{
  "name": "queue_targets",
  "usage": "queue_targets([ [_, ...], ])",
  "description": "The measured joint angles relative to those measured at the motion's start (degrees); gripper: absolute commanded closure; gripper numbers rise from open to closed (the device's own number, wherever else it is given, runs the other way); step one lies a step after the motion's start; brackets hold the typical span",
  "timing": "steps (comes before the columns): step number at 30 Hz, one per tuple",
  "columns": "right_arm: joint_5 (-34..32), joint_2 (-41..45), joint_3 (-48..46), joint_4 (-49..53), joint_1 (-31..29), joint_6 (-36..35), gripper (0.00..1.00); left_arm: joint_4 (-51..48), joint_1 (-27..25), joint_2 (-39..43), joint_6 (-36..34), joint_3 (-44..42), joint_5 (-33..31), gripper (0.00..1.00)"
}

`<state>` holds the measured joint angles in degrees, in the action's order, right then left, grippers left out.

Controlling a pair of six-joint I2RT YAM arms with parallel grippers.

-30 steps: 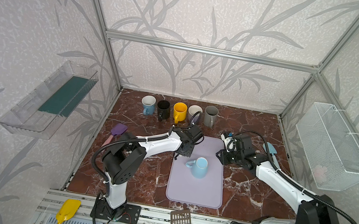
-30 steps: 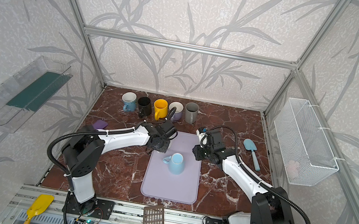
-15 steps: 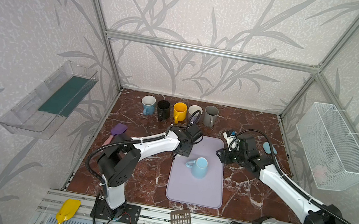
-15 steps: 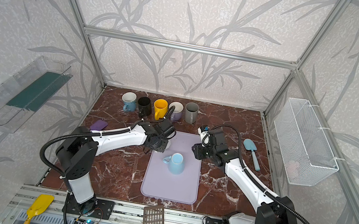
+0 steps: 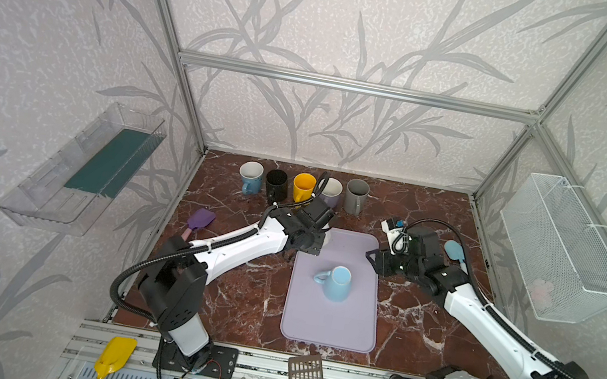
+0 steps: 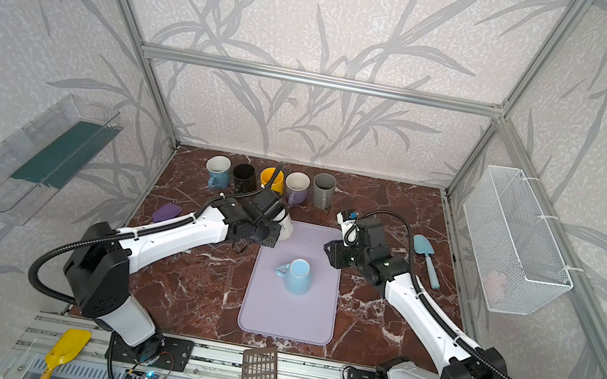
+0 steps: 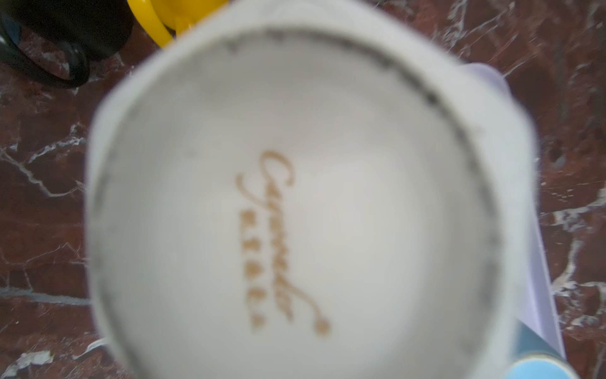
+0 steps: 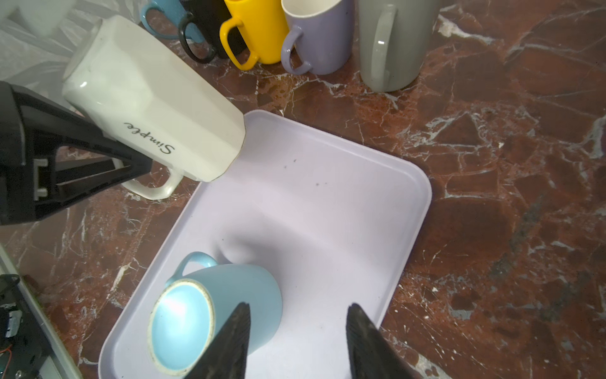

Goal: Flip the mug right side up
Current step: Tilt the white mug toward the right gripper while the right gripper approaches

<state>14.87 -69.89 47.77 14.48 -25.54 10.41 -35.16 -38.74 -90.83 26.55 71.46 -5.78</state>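
White mug [image 8: 154, 98], tilted, seemingly clamped by left gripper [image 8: 139, 159].

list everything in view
white mug: one, white, tilted in left gripper
upside-down mug: one, light blue, on mat
row mugs: five, blue, black, yellow, lilac, grey, back wall
mat: one, lilac, table centre
purple spatula: one, purple, table left
blue spatula: one, light blue, table right
scoop: one, yellow, front rail
turner: one, brown, front rail
bin: one, clear, left wall
basket: one, white, right wall
left gripper: shut on white mug
right gripper: open, by mat edge
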Motion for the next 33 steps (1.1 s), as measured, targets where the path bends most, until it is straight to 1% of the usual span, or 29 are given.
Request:
queue_targets([
  [5,2.3,1.4,-0.1,-2.2,0.0,2.3,0.51,3.5,3.2,5.6,0.2,-2.2,5.7,1.00],
  [13,9.2,2.2,-0.8,-9.1,0.1,8.1,0.51,11.6,10.7,11.6,3.2,-7.1,19.4,1.00],
  [18,13.8,2.2,-2.9,-15.2,0.1,13.0,0.51,17.4,12.3,13.9,6.1,-10.4,27.7,1.00],
  [25,20.0,1.9,-4.6,-25.0,0.1,21.2,0.51,29.0,14.3,14.7,12.0,-14.8,38.8,1.00],
  [29,23.0,1.4,-6.4,-32.7,0.1,27.8,0.51,36.7,15.1,14.7,15.9,-17.6,43.9,1.00],
  [33,25.1,0.3,-8.0,-39.8,0.1,33.7,0.51,43.0,15.5,14.7,19.1,-19.1,47.5,1.00],
])
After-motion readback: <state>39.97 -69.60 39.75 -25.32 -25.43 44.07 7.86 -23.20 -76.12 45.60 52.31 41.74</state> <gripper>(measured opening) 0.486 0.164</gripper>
